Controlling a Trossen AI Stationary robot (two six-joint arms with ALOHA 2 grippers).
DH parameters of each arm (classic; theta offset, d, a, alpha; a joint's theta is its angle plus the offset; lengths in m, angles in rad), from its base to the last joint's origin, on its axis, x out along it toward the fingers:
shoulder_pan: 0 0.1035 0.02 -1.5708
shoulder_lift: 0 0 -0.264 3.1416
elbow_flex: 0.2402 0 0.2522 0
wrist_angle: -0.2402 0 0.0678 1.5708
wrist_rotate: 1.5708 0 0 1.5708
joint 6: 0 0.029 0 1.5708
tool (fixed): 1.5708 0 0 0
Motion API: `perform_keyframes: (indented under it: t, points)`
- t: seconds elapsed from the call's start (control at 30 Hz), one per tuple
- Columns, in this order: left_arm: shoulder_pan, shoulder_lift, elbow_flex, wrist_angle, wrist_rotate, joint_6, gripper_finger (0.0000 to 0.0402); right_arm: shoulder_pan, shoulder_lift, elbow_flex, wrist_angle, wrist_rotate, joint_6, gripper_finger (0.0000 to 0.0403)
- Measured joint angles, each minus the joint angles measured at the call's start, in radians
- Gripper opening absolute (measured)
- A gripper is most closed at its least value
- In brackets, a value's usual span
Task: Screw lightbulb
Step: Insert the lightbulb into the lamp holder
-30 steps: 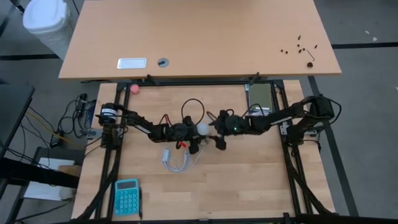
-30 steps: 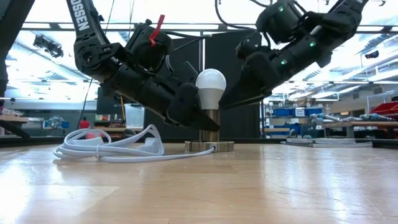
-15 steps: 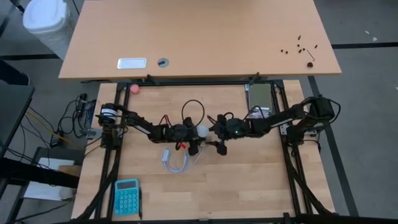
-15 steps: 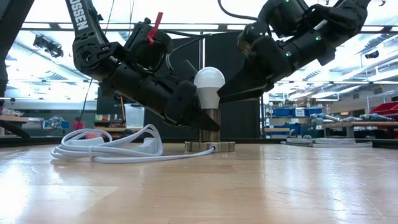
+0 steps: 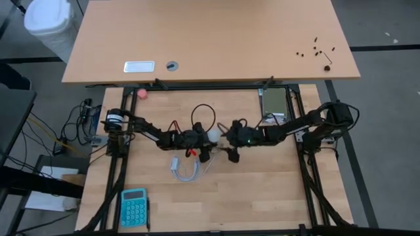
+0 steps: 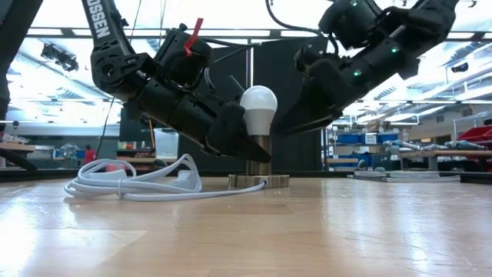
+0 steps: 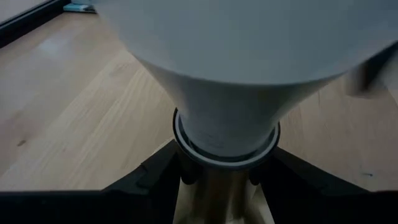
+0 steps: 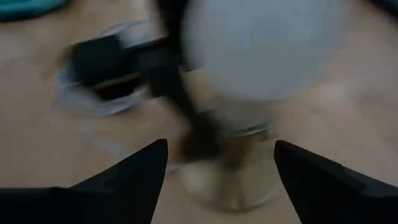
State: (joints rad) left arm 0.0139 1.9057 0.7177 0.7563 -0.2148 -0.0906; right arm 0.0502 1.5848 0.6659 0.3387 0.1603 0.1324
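The white lightbulb (image 6: 259, 104) stands upright in a brass socket (image 6: 259, 152) on a round disc base (image 6: 259, 181) at the table's middle (image 5: 213, 136). My left gripper (image 7: 217, 196) comes in from the table's left, slanting down, and is shut on the socket just under the bulb's neck. My right gripper (image 8: 217, 168) is open. It slants down from the table's right (image 5: 228, 141) and stops just short of the globe, which shows beyond its fingertips (image 8: 261, 56). A white cord (image 6: 131, 185) runs from the base. My left gripper pinches the socket's brass stem (image 7: 214, 202) between its two fingers (image 7: 149, 183), right below the ring at the bulb's neck. The fingers come slanting down from the table's left. The socket stays upright with its disc base on the table.
The cord (image 5: 187, 169) lies in loops near the left gripper. A pink ball (image 5: 142, 93) sits at the far left, a teal calculator (image 5: 134, 206) at the near left and a dark flat pad (image 5: 274, 99) at the far right. A second wooden table (image 5: 210, 39) stands beyond.
My right gripper has swayed a little beside the bulb's globe and stays open. The bulb, the socket and my left gripper have kept their places.
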Motion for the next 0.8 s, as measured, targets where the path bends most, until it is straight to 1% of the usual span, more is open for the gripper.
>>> perform_keyframes:
  t: [0.07,0.23,0.37,0.47,0.63,0.8]
  points:
    - [0.000,0.000,0.000,0.000,0.002,0.000,0.0197,-0.030,0.000,0.000,0.024,0.003,-0.019,0.0308]
    - [0.000,0.000,0.000,0.000,0.003,0.000,0.0197,-0.088,0.003,0.000,0.065,-0.084,-0.056,0.0308]
    - [0.000,0.000,0.000,0.000,0.004,0.000,0.0197,-0.091,0.026,0.000,0.130,-0.156,-0.065,0.0308]
    - [-0.001,0.000,0.001,-0.001,0.009,-0.002,0.0197,-0.071,0.049,0.000,0.138,-0.158,-0.049,0.0308]
    - [-0.003,-0.001,0.001,-0.007,0.021,0.002,0.0197,-0.011,0.058,0.002,0.141,-0.104,-0.019,0.0308]
    - [-0.006,-0.001,0.001,-0.009,0.028,0.005,0.0198,0.031,0.055,0.000,0.140,-0.088,0.049,0.0308]
